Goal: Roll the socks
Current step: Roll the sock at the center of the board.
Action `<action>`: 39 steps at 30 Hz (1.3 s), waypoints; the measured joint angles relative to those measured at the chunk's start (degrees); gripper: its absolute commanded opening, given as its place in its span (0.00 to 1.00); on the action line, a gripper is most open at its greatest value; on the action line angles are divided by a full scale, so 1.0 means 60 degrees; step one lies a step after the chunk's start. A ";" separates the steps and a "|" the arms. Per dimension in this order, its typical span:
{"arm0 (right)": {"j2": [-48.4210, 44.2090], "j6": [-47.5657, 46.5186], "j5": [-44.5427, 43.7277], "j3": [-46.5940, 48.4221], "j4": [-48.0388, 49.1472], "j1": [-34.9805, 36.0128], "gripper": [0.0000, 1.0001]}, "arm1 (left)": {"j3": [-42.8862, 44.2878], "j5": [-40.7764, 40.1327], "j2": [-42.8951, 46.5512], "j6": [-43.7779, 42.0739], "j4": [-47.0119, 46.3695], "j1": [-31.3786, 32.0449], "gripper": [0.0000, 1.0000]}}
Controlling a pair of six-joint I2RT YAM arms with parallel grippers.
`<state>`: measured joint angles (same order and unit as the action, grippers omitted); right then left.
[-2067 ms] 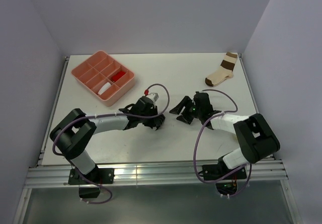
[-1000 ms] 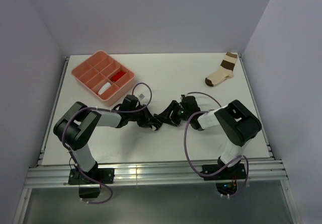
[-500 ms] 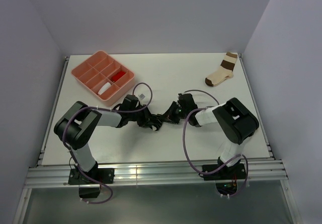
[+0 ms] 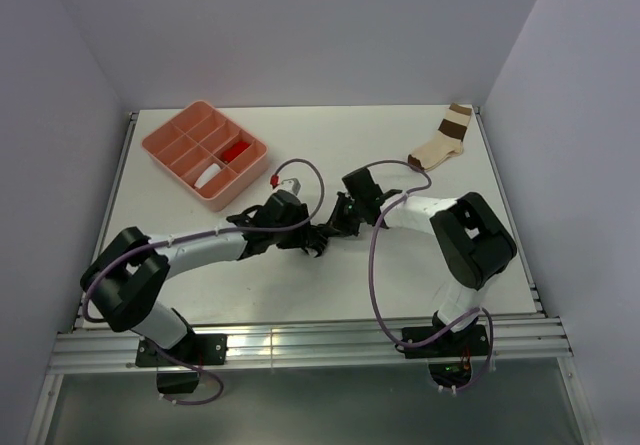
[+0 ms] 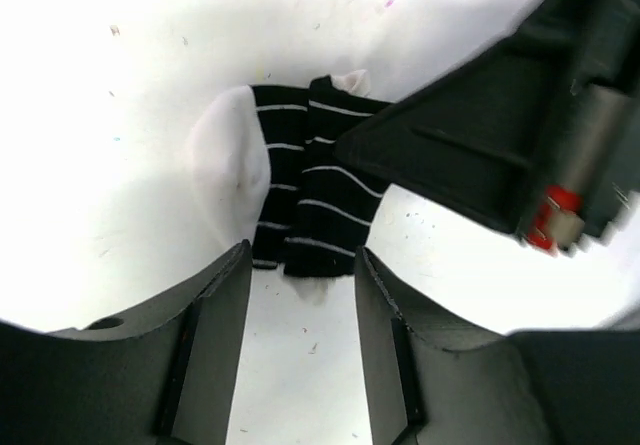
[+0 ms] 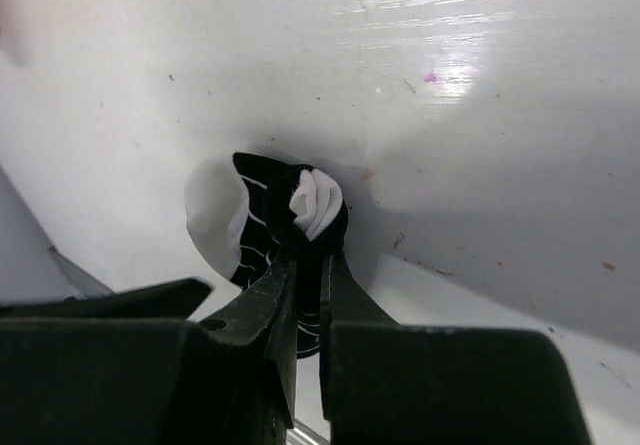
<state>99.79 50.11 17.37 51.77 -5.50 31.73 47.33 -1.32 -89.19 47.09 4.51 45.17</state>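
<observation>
The black sock with thin white stripes (image 5: 310, 205) lies partly rolled on the white table, its white toe (image 5: 232, 170) to the left. In the right wrist view the same sock (image 6: 250, 240) shows a white rolled core (image 6: 318, 203). My right gripper (image 6: 310, 253) is shut on its black fabric. My left gripper (image 5: 302, 257) stands open, its tips just short of the sock's near end, with nothing between them. In the top view both grippers, left (image 4: 313, 245) and right (image 4: 333, 227), meet at mid-table and hide the sock. A white roll (image 4: 208, 176) and a red-ended one (image 4: 237, 151) sit in the tray.
The pink compartment tray (image 4: 160, 148) stands at the back left. A cream sock with broad brown bands (image 4: 440, 145) lies at the back right corner. Purple cables loop over both arms.
My left gripper has opened and let go of the striped sock. The right gripper has shut on it. Both grippers have shifted slightly to the left.
</observation>
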 measured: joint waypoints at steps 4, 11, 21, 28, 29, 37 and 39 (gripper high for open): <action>0.0007 -0.0233 -0.0302 0.0525 -0.1173 0.0000 0.00 | 0.0284 -0.2237 0.0455 -0.0623 0.0444 0.1271 0.52; 0.0200 -0.0433 -0.0586 0.1213 -0.2488 0.0004 0.00 | 0.1457 -0.5118 -0.0379 -0.1486 0.1104 0.3249 0.53; 0.0466 -0.0554 -0.0685 0.1752 -0.3326 0.0000 0.00 | 0.2608 -0.7858 -0.2524 -0.2605 0.1446 0.4863 0.53; 0.0586 -0.0608 -0.0630 0.1876 -0.3475 0.0004 0.00 | 0.3082 -0.8994 -0.3654 -0.3180 0.1479 0.5005 0.54; 0.0590 -0.0612 -0.0616 0.1876 -0.3479 0.0000 0.00 | 0.3177 -0.9111 -0.3792 -0.3220 0.1490 0.5002 0.54; 0.0616 -0.0634 -0.0535 0.1883 -0.3479 0.0000 0.00 | 0.3614 -0.9748 -0.4597 -0.3399 0.1687 0.5005 0.50; 0.0623 -0.0637 -0.0525 0.1887 -0.3475 0.0000 0.00 | 0.3705 -0.9836 -0.4736 -0.3388 0.1789 0.5005 0.39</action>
<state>103.53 46.28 14.22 63.09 -26.35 31.73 69.56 -60.34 -117.60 26.76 15.25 75.20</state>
